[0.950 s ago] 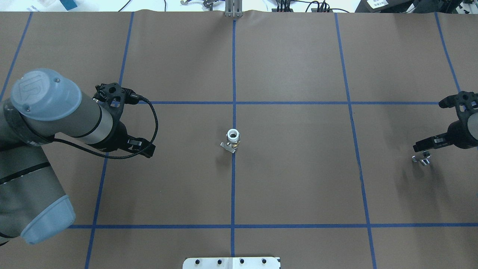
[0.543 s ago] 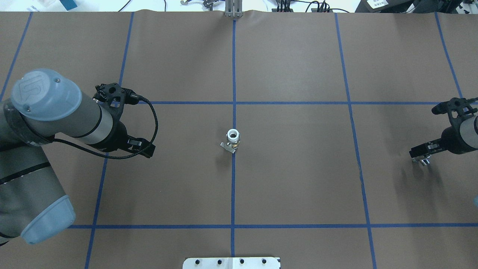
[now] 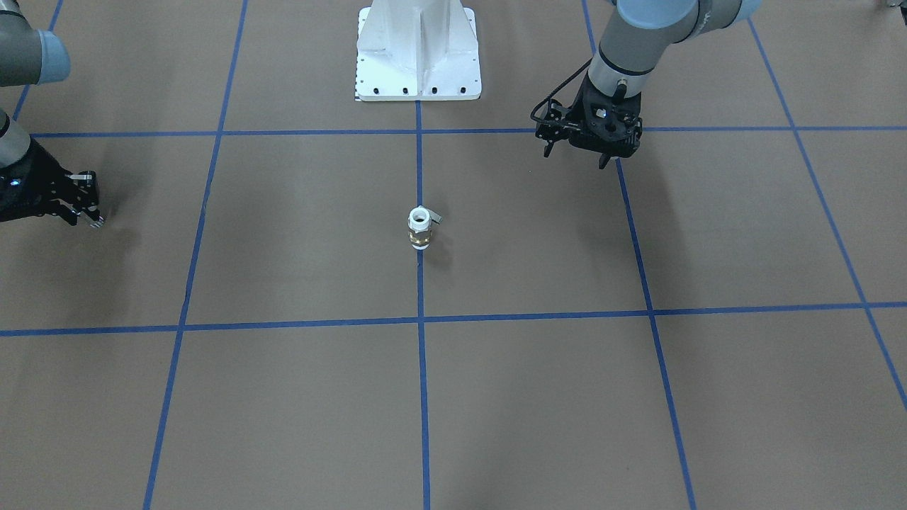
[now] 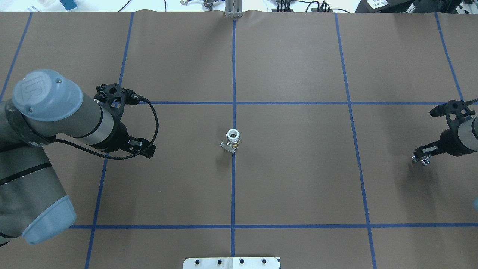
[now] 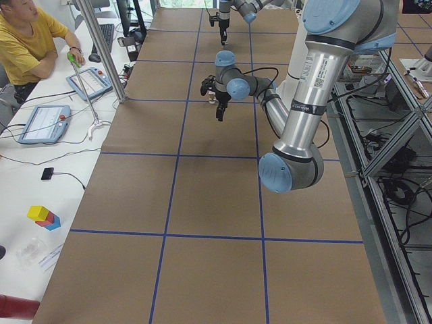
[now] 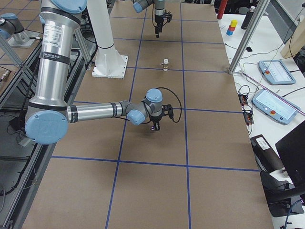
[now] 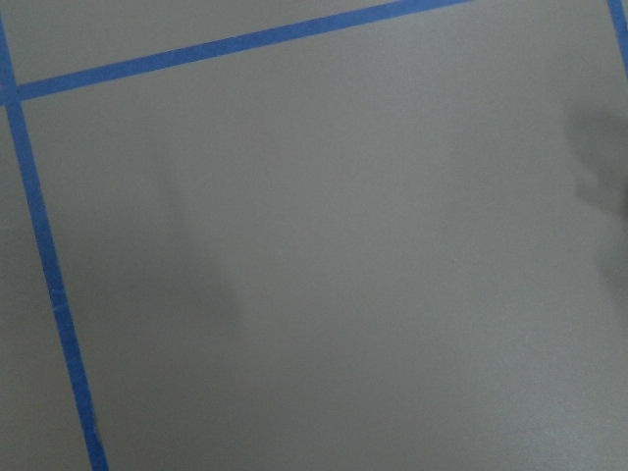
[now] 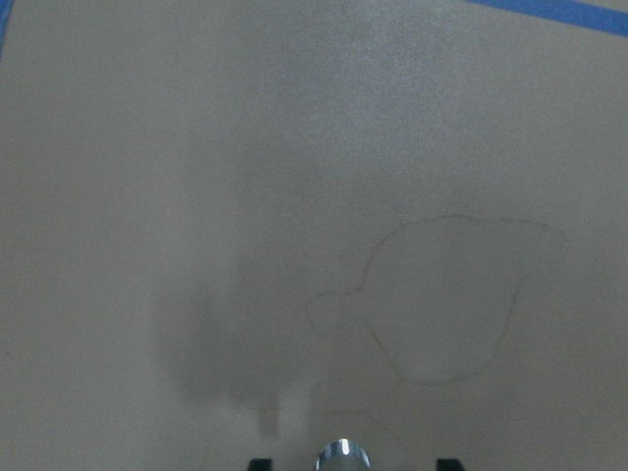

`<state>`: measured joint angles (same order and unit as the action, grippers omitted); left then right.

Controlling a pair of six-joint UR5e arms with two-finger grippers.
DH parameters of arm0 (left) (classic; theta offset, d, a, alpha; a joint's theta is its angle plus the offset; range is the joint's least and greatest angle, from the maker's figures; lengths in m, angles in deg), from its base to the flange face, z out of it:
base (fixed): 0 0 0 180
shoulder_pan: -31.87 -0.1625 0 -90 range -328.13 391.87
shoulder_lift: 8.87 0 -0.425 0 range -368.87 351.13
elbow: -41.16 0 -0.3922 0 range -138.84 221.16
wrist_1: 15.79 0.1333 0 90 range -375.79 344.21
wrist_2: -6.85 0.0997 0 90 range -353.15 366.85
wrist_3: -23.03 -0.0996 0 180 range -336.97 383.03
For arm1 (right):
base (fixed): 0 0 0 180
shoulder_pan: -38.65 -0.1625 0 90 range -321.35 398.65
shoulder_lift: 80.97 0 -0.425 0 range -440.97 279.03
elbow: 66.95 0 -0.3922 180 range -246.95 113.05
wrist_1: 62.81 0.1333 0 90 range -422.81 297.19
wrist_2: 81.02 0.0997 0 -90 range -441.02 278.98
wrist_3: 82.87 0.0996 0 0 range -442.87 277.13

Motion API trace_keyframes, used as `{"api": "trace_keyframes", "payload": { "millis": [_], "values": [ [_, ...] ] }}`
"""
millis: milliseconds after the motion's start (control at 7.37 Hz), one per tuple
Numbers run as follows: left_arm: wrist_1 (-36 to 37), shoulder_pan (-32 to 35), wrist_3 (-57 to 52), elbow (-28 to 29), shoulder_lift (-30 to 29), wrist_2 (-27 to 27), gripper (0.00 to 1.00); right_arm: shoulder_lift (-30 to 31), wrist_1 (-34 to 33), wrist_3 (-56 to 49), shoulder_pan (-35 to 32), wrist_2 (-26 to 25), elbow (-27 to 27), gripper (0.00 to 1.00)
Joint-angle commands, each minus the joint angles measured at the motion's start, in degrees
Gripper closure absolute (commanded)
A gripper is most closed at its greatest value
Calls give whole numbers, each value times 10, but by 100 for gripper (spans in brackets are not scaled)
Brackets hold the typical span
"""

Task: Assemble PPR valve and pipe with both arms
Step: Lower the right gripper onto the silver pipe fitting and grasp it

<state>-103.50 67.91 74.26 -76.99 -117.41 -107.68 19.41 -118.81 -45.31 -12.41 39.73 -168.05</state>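
The PPR valve (image 4: 233,141) stands upright at the table's centre on a blue tape line, white end up, brass band below, grey lever to its side; it also shows in the front-facing view (image 3: 420,228) and the right view (image 6: 165,64). My right gripper (image 4: 422,155) is at the far right, closing on the pipe (image 4: 423,161), a small silver stub lying on the table. The pipe's head shows between the fingertips in the right wrist view (image 8: 342,457). My left gripper (image 4: 143,147) is open and empty, hovering well left of the valve (image 3: 574,152).
The white pedestal base (image 3: 418,49) stands at the robot's side of the table. Blue tape lines grid the brown table cover (image 4: 298,179). An operator (image 5: 27,40) sits at a side bench with tablets (image 5: 44,123) and coloured blocks (image 5: 42,216).
My right gripper came down over the pipe lying on the table and is closing on it. The left arm and the valve have hardly moved.
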Motion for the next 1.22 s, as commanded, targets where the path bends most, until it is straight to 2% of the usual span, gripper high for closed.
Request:
{"api": "trace_keyframes", "payload": {
  "millis": [0,271,543,678,814,1085],
  "values": [
    [0,0,0,0,-1,-1,1,1,-3,0,-2,2,-16,100],
    [1,2,-2,-1,2,-1,1,-14,-18,1,-4,8,-24,100],
    [8,38,-32,-8,17,-8,1,-109,-142,1,-11,5,-20,100],
    [24,57,-87,-29,43,-23,1,-144,-187,6,-11,7,-32,100],
    [44,92,-130,-33,50,-40,1,-174,-221,46,-11,11,-47,100],
    [47,104,-159,-30,54,-50,1,-269,-324,135,19,11,-71,100]
  ]
}}
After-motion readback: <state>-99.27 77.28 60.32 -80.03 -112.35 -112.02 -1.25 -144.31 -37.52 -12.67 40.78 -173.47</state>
